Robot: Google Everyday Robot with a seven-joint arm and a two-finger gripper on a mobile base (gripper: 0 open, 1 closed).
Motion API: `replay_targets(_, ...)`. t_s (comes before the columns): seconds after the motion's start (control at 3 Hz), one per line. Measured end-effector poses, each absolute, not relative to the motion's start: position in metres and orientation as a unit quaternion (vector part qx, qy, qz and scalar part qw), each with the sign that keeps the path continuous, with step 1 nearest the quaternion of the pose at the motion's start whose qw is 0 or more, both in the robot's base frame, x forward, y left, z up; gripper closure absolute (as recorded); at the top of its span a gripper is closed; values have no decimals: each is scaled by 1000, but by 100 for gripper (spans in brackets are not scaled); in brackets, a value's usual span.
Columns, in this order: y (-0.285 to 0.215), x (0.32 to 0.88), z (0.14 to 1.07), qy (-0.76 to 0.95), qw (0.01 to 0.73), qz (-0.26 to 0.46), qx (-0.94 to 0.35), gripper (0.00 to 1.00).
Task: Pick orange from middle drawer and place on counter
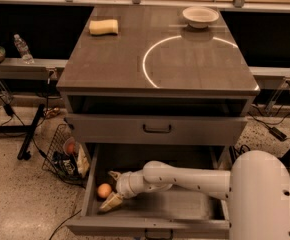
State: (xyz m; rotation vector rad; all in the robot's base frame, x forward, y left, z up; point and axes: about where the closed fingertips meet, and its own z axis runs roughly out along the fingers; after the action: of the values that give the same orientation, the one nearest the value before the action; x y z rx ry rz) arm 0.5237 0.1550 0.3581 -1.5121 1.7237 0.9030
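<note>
The orange [103, 190] lies on the floor of the open middle drawer [185, 206], near its left wall. My white arm reaches in from the right. My gripper [112, 189] is open right next to the orange, with one finger [114, 175] behind it and the other finger [110, 202] in front of it. I cannot tell if the fingers touch the fruit. The counter [115, 59] with its white arc is above.
A yellow sponge [104, 27] and a white bowl [200, 15] sit at the back of the counter. A shut drawer front with a loop handle [157, 129] overhangs the open drawer. A wire basket [65, 156] holding a reddish ball stands on the floor at left.
</note>
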Motion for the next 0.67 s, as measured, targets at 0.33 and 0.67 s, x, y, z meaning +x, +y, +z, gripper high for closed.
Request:
replay_targets(0.33,155,521,357,662,337,348,-572,42)
replay_targets(0.67,145,521,365,670,345,337,-564,65)
